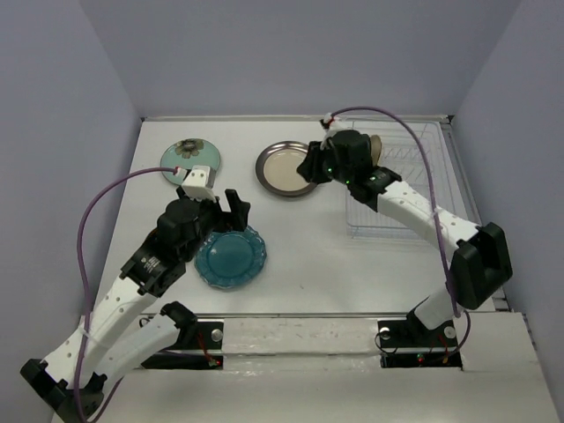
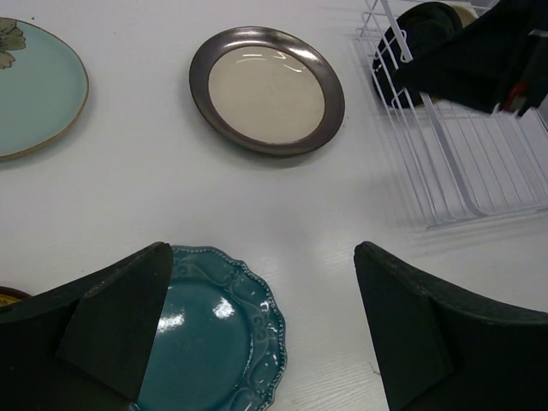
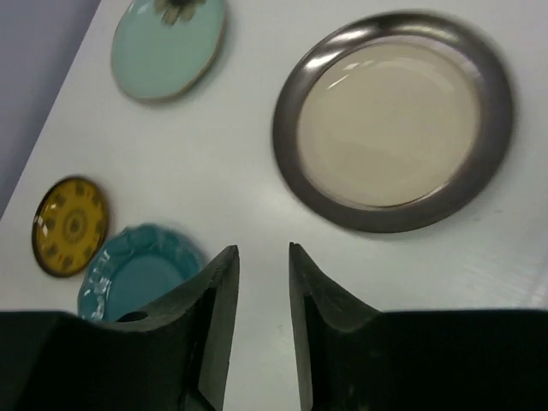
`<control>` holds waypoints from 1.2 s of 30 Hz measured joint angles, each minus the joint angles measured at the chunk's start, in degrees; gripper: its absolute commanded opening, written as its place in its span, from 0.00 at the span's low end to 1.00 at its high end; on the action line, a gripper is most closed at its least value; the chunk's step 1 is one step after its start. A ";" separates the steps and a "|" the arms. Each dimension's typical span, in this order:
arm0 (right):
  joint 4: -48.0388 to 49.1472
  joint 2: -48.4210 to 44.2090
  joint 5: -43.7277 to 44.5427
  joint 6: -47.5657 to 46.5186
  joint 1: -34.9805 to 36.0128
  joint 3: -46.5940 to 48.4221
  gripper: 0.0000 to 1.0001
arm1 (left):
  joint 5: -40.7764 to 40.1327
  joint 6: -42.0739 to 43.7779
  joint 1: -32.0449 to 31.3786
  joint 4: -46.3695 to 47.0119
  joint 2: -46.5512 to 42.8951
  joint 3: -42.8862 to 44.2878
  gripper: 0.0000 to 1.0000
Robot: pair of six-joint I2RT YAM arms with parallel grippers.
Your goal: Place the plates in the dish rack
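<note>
Left gripper (image 2: 261, 257) hangs high with its fingers spread wide and nothing between them, and I judge it the nearer hand for the next pick. Ahead of it and off to its right stands the dish rack (image 2: 467, 163), white wire, with a black plate (image 2: 421, 26) standing on edge at its far end. Directly beneath the hand, offset toward its left finger, lies the scalloped teal plate (image 2: 214, 342). It lies flat and glossy with a beaded, wavy rim, and being round it offers no long axis, so any stretch of rim should serve for the grip. Straight ahead lies the silver plate (image 2: 267, 90), flat, pale in the well and dark at the rim. Ahead to the left is the mint plate (image 2: 34, 86), and the yellow plate (image 3: 70, 224) sits just outside the left finger. Right gripper (image 3: 261, 253), its fingers a narrow gap apart and empty, hovers beside the silver plate, close to the rack.
</note>
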 measured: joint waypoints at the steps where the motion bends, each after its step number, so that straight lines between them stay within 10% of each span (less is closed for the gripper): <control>1: 0.24 1.53 -1.66 0.66 2.19 -0.35 0.50 | 0.00 -0.02 0.07 -0.02 0.07 -0.02 0.99; 7: 5.51 10.84 -11.15 5.22 10.32 -2.86 0.71 | -0.02 -0.04 0.61 0.00 0.28 -0.44 0.99; 22: 28.26 26.64 -25.35 22.40 14.36 -14.47 0.64 | 0.50 -0.22 0.98 0.02 0.22 -0.48 0.99; 36: 45.57 35.78 -31.63 33.70 14.27 -15.28 0.07 | 0.87 -0.22 0.98 0.04 0.17 -0.48 0.99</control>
